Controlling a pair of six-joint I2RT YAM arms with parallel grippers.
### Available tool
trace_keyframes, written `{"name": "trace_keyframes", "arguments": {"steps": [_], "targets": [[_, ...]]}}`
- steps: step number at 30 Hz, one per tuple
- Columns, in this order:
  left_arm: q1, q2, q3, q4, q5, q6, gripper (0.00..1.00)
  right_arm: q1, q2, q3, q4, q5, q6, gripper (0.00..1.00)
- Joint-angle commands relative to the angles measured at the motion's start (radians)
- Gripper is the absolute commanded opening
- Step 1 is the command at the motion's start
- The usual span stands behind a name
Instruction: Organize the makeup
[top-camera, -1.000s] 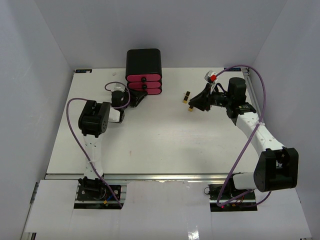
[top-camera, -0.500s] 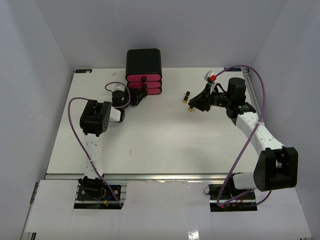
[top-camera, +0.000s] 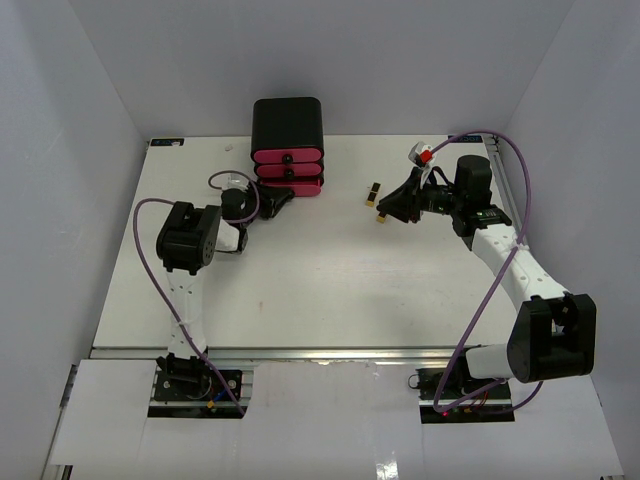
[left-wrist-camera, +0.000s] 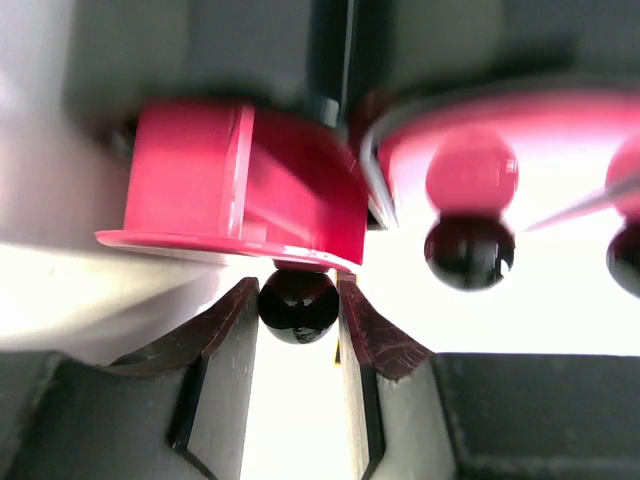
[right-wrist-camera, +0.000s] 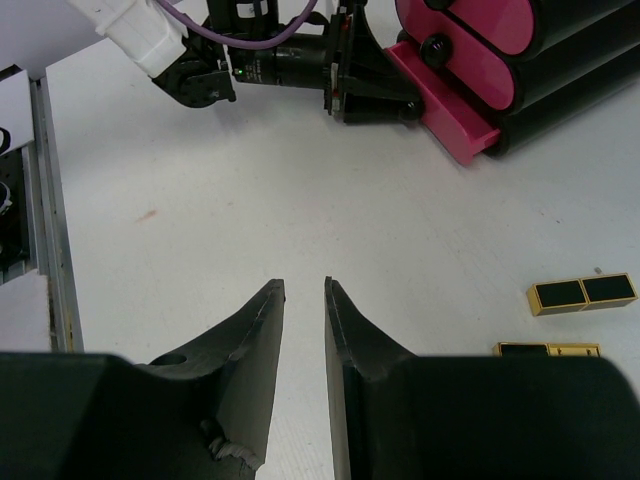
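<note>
Starting only, judging by the left claw (left-wrist-camera: 296, 290) pinched shut on the black knob (left-wrist-camera: 297, 308) of the bottom pink drawer (left-wrist-camera: 240, 185), pulled partly out, and the right claw (right-wrist-camera: 303, 285) narrowly parted, empty, above the surface (top-camera: 330, 270) near two unstowed black-and-gold lipsticks (right-wrist-camera: 583, 294).

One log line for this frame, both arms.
left gripper: shut on knob | bottom drawer: partly out | right gripper: slightly open, empty, over table | lipsticks: two on table, untouched
</note>
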Motion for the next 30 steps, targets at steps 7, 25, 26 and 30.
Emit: {"name": "trace_keyframes", "arguments": {"steps": [7,25,26,30], "targets": [[0.006,-0.156,-0.292,0.134,0.085,0.015,0.33,-0.007,0.016,-0.012,0.050,-0.010,0.001,0.29],[0.023,-0.289,-0.404,0.133,0.077,0.129,0.74,-0.007,0.050,0.004,0.012,0.108,-0.004,0.47],[0.024,-0.301,-0.424,0.140,0.071,0.135,0.75,-0.007,0.055,0.007,0.006,0.128,0.000,0.47],[0.025,-0.397,-0.528,0.170,0.034,0.160,0.75,-0.006,0.098,0.033,-0.034,0.214,0.025,0.47]]}}
